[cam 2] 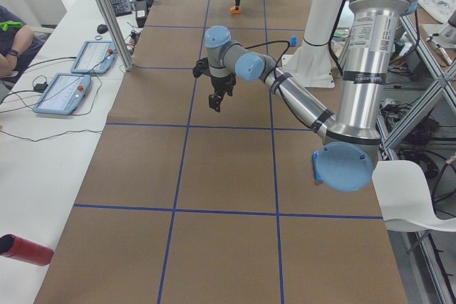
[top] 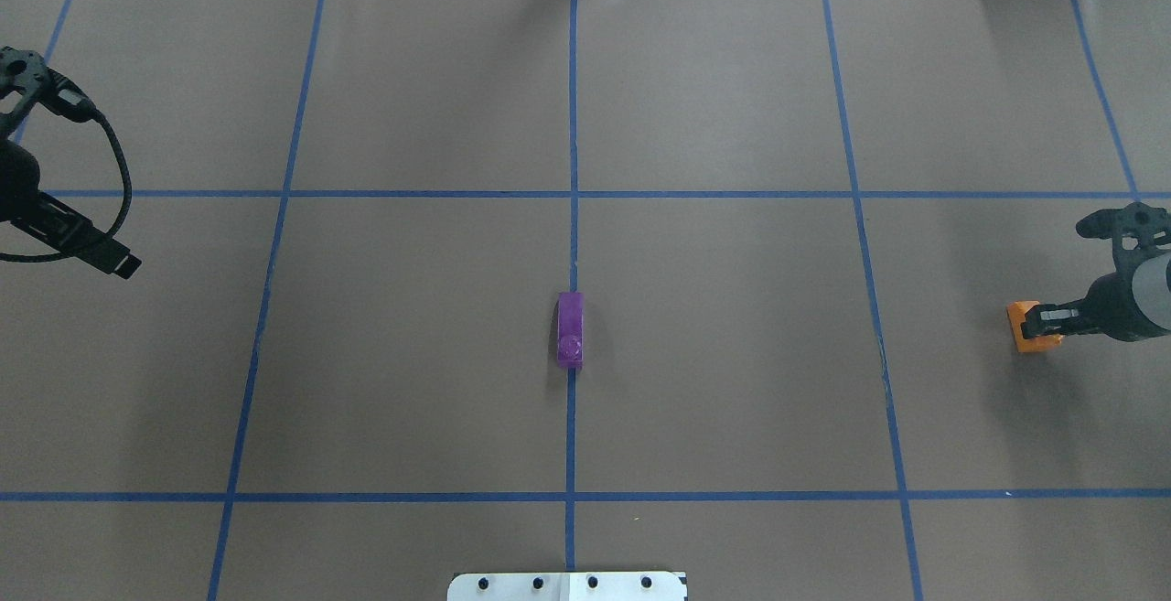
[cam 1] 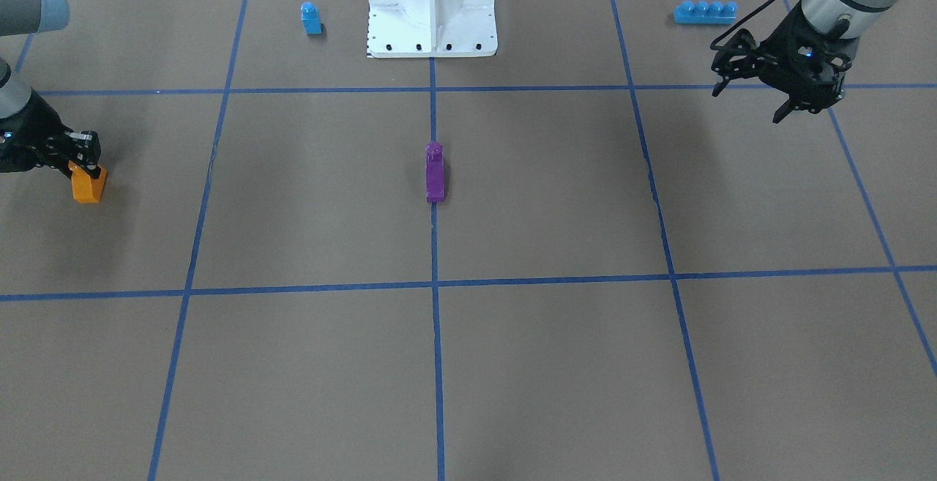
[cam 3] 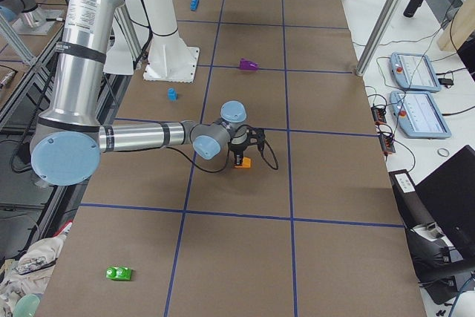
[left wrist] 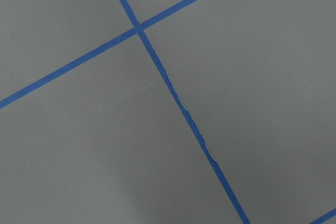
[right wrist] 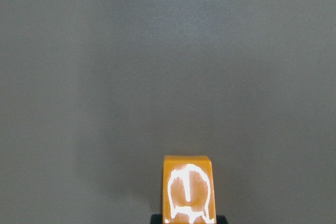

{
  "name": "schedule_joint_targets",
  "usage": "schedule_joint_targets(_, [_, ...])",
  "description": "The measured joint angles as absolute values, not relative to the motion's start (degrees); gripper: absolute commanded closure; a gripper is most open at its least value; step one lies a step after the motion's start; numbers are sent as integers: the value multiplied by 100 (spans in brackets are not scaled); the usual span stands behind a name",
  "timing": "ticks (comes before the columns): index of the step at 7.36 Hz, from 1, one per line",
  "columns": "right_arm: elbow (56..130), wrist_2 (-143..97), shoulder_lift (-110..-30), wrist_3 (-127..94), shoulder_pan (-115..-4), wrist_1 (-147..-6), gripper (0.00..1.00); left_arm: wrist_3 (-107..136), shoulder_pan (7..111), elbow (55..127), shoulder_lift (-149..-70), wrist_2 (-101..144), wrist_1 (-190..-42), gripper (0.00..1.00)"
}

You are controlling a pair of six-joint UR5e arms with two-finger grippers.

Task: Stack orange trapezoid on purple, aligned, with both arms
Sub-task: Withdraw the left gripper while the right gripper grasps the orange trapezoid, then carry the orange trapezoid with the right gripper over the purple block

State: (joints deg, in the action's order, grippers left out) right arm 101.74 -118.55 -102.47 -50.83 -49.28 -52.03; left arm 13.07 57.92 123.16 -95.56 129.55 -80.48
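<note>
The orange trapezoid (cam 1: 88, 185) is well inside the table's edge on my right side, and my right gripper (cam 1: 83, 162) is shut on it from above. In the overhead view the black fingers (top: 1045, 314) clamp the orange trapezoid (top: 1023, 330). The right wrist view shows its glossy top (right wrist: 186, 190) at the bottom centre. The purple block (cam 1: 435, 173) lies alone on the centre tape line, also seen from overhead (top: 570, 329), far from both grippers. My left gripper (cam 1: 748, 100) hangs open and empty above the table on the opposite side.
A small blue single-stud block (cam 1: 311, 18) and a long blue brick (cam 1: 705, 12) sit beside the white robot base (cam 1: 432, 5). A green block (cam 3: 119, 273) lies near one table end. Tablets (cam 2: 63, 92) and a person's arm (cam 2: 14, 37) are at the side bench.
</note>
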Motion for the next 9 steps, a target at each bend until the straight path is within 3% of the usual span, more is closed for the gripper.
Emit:
schedule_joint_targets(3, [10732, -11990, -9864, -5139, -4946, -5967, 100, 1275, 6034, 12172, -9337, 12957, -8053, 0])
schedule_joint_targets(6, [11476, -12039, -8729, -5505, -4899, -7847, 100, 300, 7047, 11878, -8934, 12999, -8084, 0])
schedule_joint_targets(9, [11488, -11954, -7448, -6579, -4219, -8565, 100, -1334, 7971, 11313, -8667, 13076, -8087, 0])
